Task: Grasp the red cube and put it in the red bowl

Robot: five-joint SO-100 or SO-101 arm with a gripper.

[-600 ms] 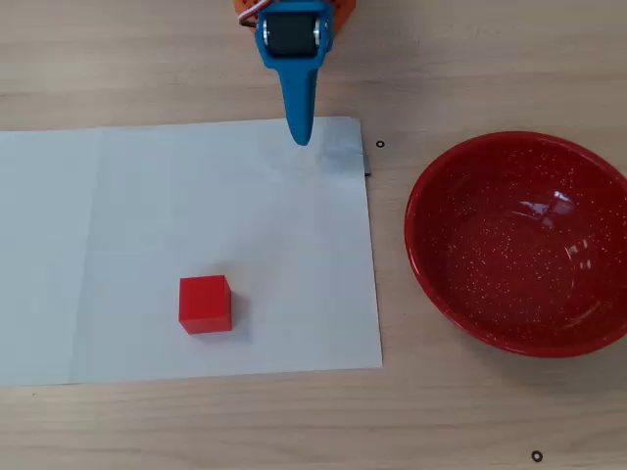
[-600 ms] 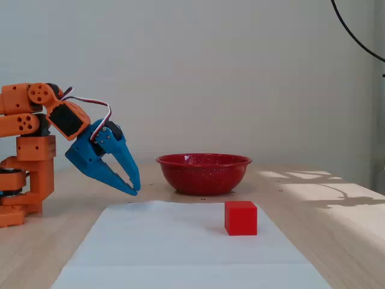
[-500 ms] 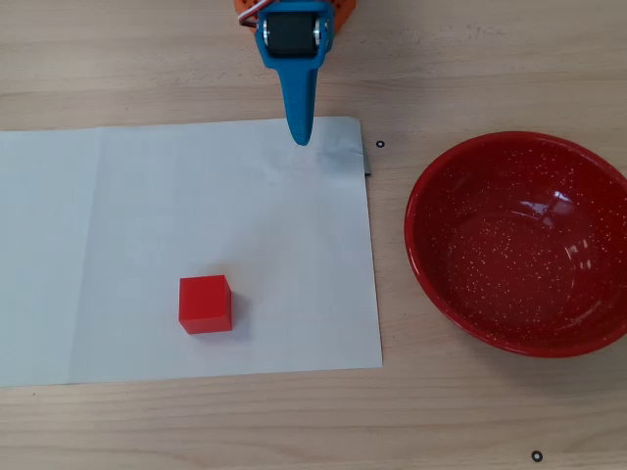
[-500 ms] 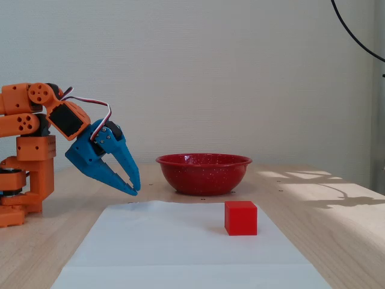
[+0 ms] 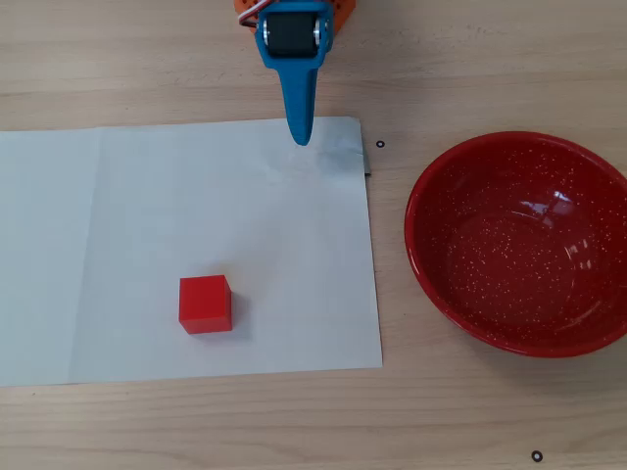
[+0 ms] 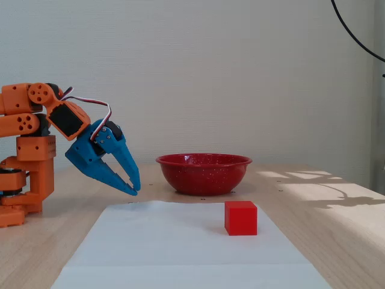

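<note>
The red cube [image 5: 206, 305] [image 6: 240, 218] rests on a white paper sheet [image 5: 118, 215] [image 6: 168, 247], lower middle in the overhead view. The red speckled bowl [image 5: 519, 245] [image 6: 204, 173] stands empty on the wooden table, right of the sheet in the overhead view. My blue gripper [image 5: 301, 137] [image 6: 135, 187] hovers just above the sheet's far edge, angled downward, well away from the cube. Its fingers meet at the tips and hold nothing.
The orange arm base [image 6: 24, 174] stands at the left in the fixed view, at the top edge in the overhead view. A black cable [image 6: 355, 36] hangs at the upper right. Small black marks [image 5: 380, 145] dot the wooden table.
</note>
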